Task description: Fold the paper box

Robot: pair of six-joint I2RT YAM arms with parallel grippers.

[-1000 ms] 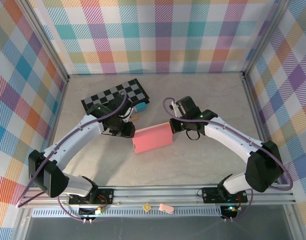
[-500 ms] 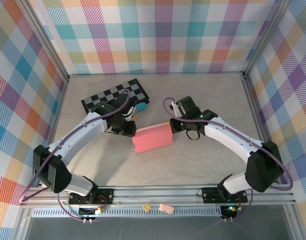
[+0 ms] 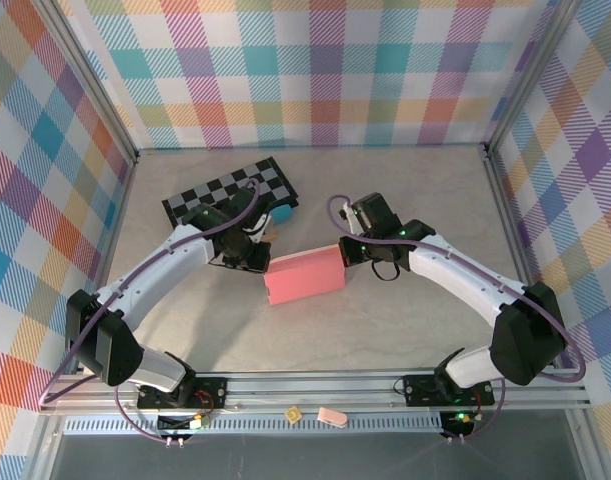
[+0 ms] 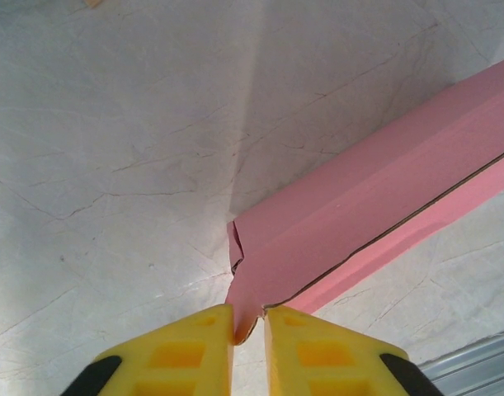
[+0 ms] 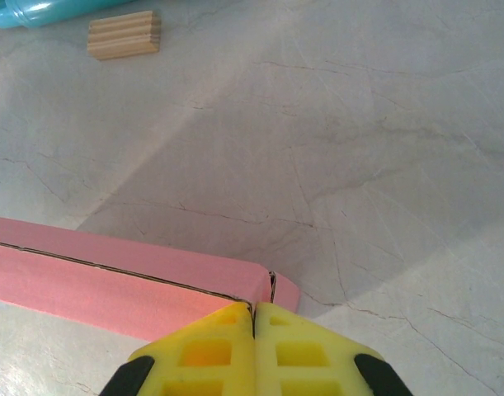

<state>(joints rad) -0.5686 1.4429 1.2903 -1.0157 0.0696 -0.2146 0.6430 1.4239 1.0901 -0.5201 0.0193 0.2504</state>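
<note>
Step, as I read it: tucking left corner tab (image 4: 252,289).
Left gripper (image 4: 249,326): jaws closing on that tab.
Right gripper (image 5: 254,318): jaws pressed together at right corner of box (image 5: 111,280).
You ease tab inward slowly; thin card likely tears. Brace right end against sliding.
Box: pink, closed, middle of table (image 3: 405,330), between arms, skewed. Dark seam (image 4: 383,233) along side. Tab creased.
</note>
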